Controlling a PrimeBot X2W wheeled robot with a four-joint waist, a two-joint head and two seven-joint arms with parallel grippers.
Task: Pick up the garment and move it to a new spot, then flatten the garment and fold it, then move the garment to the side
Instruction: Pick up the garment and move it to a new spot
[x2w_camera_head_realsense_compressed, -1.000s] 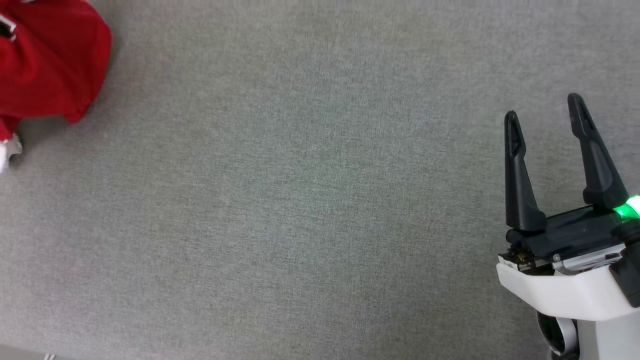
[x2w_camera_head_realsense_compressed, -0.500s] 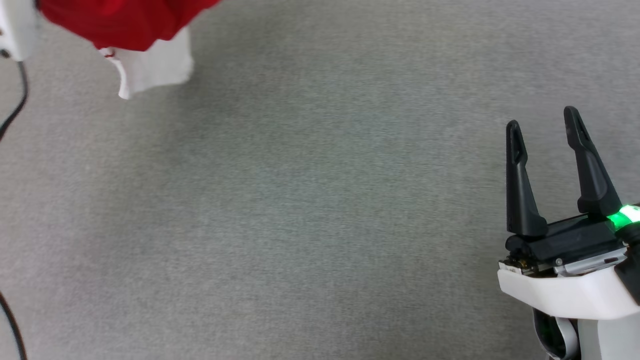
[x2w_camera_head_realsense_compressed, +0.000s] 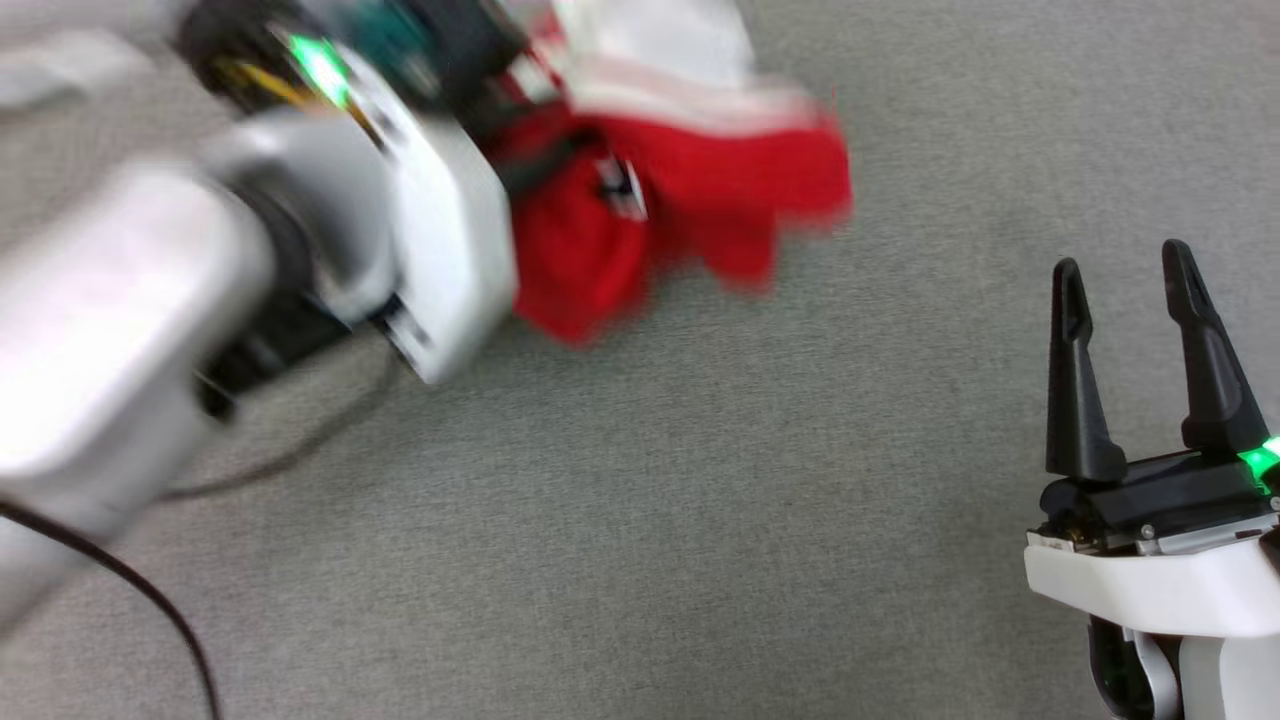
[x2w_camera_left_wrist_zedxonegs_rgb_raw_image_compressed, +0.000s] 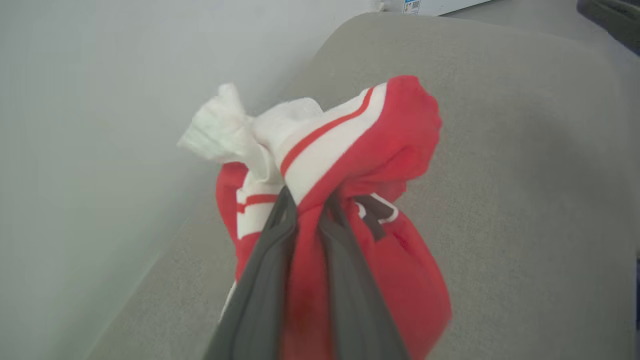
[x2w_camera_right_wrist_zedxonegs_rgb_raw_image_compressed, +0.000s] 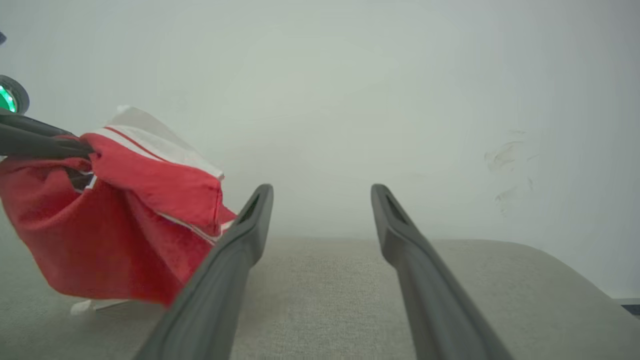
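Note:
The garment (x2w_camera_head_realsense_compressed: 700, 190) is a red shirt with white sleeves, bunched and blurred at the top middle of the head view. My left gripper (x2w_camera_left_wrist_zedxonegs_rgb_raw_image_compressed: 311, 200) is shut on a fold of the garment (x2w_camera_left_wrist_zedxonegs_rgb_raw_image_compressed: 390, 130), which hangs from it in a bundle above the grey cushion. My pale left arm (x2w_camera_head_realsense_compressed: 300, 230) reaches in from the left. In the right wrist view the garment (x2w_camera_right_wrist_zedxonegs_rgb_raw_image_compressed: 125, 215) hangs at the left, its lower edge close to the cushion. My right gripper (x2w_camera_head_realsense_compressed: 1122, 258) stands open and holds nothing at the lower right, well apart from the garment. Its fingers also frame the right wrist view.
A grey fabric cushion (x2w_camera_head_realsense_compressed: 650, 500) spreads under both arms, with a rounded far corner (x2w_camera_left_wrist_zedxonegs_rgb_raw_image_compressed: 450, 30) against a pale wall (x2w_camera_right_wrist_zedxonegs_rgb_raw_image_compressed: 350, 100). A black cable (x2w_camera_head_realsense_compressed: 150, 600) trails from the left arm. A white labelled box (x2w_camera_left_wrist_zedxonegs_rgb_raw_image_compressed: 430, 6) sits beyond the cushion.
My left arm has swung in from the left, carrying the bunched garment toward the top middle of the head view. The right gripper has stayed open and has barely moved.

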